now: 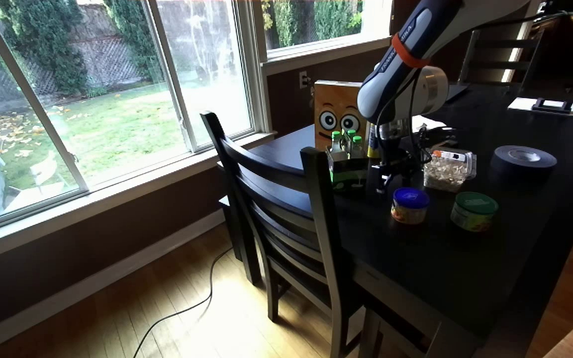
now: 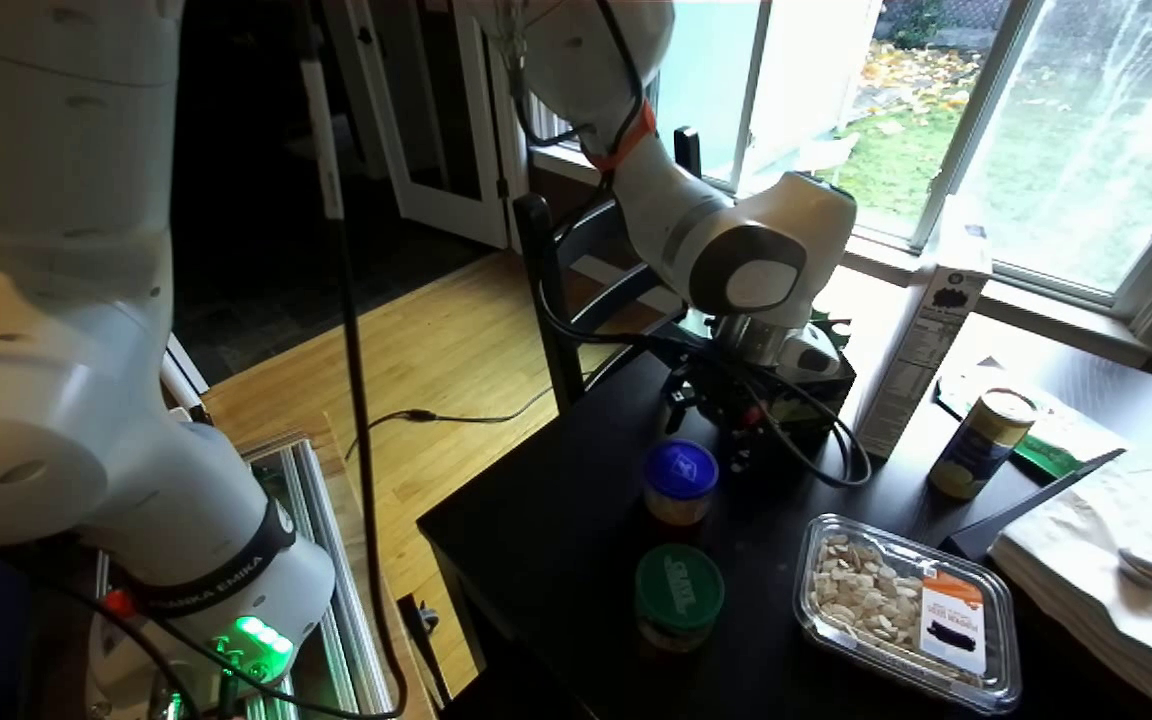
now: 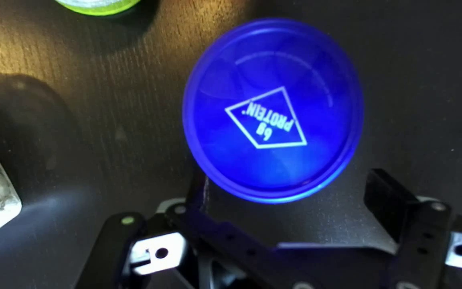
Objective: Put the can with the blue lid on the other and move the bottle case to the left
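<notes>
The can with the blue lid [image 1: 410, 206] stands upright on the dark table; its lid also shows in an exterior view [image 2: 681, 472] and large in the wrist view [image 3: 273, 108]. My gripper [image 3: 289, 190] is open and empty, its fingers spread at the near edge of the blue lid; whether the left finger touches it, I cannot tell. The other can, green-lidded [image 1: 474, 211], stands apart beside it, also in an exterior view [image 2: 678, 597] and cut off in the wrist view [image 3: 100, 6]. The bottle case [image 1: 348, 171] stands beside the gripper, partly hidden behind it in an exterior view [image 2: 804, 412].
A clear container of seeds [image 1: 448, 171] stands near the cans, also in an exterior view [image 2: 866, 590]. A tall cardboard box [image 1: 335, 107] stands behind the bottle case. A tape roll [image 1: 524, 158], a tube-shaped can [image 2: 981, 440] and napkins [image 2: 1116, 590] lie farther off. A chair [image 1: 316, 199] borders the table.
</notes>
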Robot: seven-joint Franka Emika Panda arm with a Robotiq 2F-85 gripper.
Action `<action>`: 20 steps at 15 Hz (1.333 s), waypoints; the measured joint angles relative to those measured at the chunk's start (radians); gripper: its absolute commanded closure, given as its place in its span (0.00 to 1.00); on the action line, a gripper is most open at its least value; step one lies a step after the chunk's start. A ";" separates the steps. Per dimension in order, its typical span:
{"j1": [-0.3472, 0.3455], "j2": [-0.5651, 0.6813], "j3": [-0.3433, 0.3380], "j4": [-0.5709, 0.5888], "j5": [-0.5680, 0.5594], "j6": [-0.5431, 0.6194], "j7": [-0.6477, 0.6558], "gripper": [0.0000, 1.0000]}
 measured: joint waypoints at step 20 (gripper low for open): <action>0.014 0.086 -0.004 0.078 -0.076 -0.215 0.002 0.00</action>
